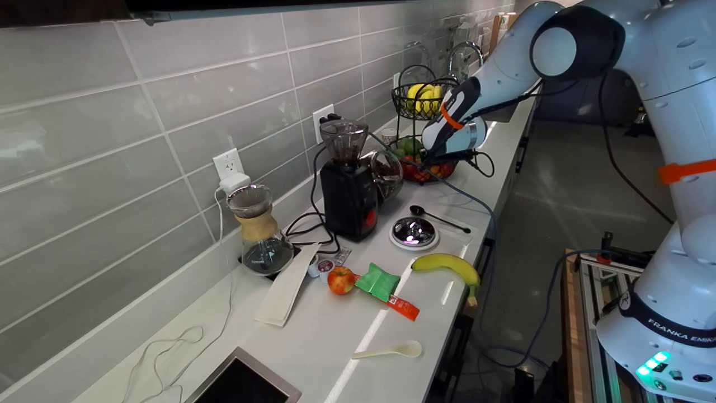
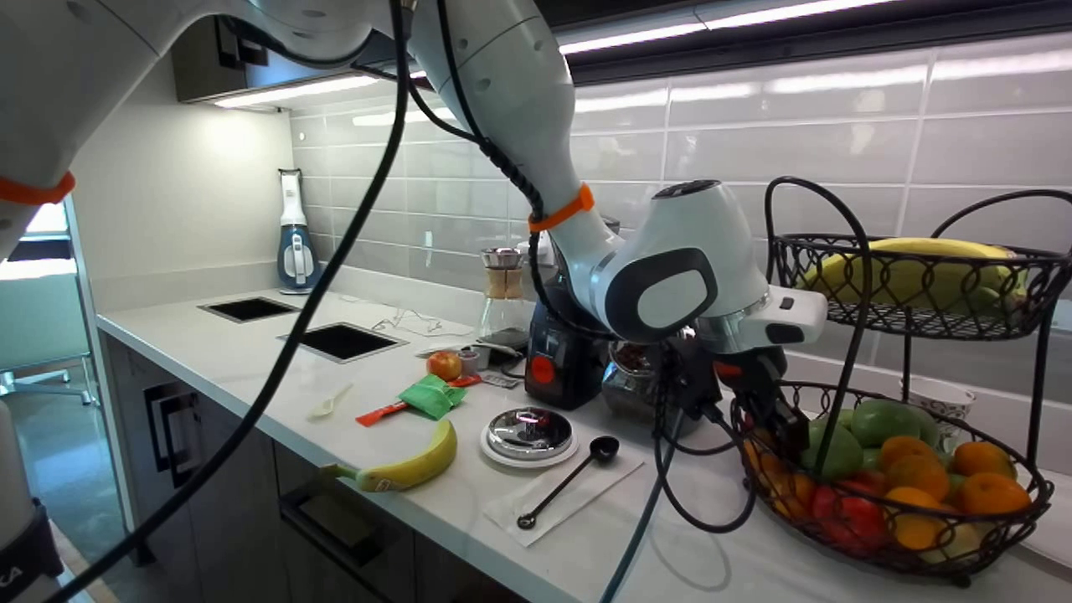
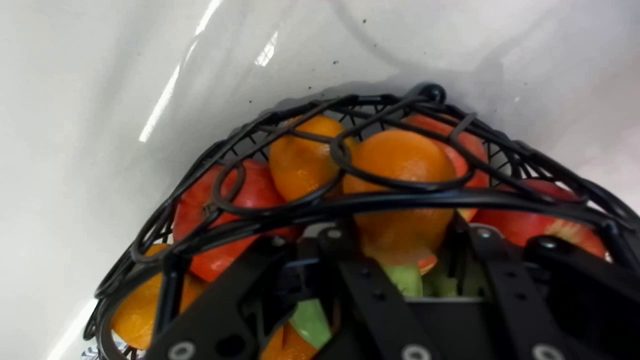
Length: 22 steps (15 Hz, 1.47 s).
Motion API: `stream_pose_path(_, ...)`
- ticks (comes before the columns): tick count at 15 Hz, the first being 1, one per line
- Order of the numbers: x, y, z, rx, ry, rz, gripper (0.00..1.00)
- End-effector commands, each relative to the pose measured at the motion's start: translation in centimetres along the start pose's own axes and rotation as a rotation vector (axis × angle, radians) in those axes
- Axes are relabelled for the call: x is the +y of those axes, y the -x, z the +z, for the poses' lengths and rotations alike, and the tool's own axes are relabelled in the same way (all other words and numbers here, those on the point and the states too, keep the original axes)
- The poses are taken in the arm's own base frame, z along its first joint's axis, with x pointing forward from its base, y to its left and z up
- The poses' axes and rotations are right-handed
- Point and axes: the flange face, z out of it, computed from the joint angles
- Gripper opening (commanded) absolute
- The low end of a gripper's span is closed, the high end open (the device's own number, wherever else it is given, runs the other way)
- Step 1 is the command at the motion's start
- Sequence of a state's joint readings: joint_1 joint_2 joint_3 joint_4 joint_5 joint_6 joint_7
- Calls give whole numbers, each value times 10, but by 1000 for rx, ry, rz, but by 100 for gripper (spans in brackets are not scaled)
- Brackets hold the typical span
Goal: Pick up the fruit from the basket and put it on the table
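The basket (image 2: 847, 377) is a black two-tier wire stand on the white countertop table (image 2: 234, 360). Its lower tier holds several orange fruits, red and green ones. My gripper (image 2: 780, 429) reaches into the left side of the lower tier in an exterior view. In the wrist view a small round orange fruit (image 3: 400, 160) sits between the fingertips (image 3: 406, 230). The fingers press close on both its sides, so the gripper looks shut on it. The basket's rim (image 3: 400, 201) crosses in front of the fruit and hides part of the fingertips. The fruit is still inside the tier.
Bananas (image 2: 921, 272) lie in the upper tier, above and beside the hand. A loose banana (image 2: 410, 469), silver lid (image 2: 529, 434), black scoop (image 2: 569, 477), green packet (image 2: 433, 395) and orange-red fruit (image 2: 444, 364) lie on the counter. The black grinder (image 1: 349, 196) stands near the basket.
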<state>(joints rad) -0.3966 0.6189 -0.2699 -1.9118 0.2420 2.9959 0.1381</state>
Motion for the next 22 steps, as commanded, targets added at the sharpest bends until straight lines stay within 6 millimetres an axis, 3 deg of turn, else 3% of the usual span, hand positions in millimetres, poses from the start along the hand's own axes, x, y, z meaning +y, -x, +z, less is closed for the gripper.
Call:
stream_pose_path(1,-8,-5,-10,24,-18,28,14)
stream_pose_path(8,-14,-16,-45,106,-67,45,14)
stream_pose_path(15,9,-20,-70,142,22,179,14)
stream_pose_path(22,31,-1,-88,4,166,138,14)
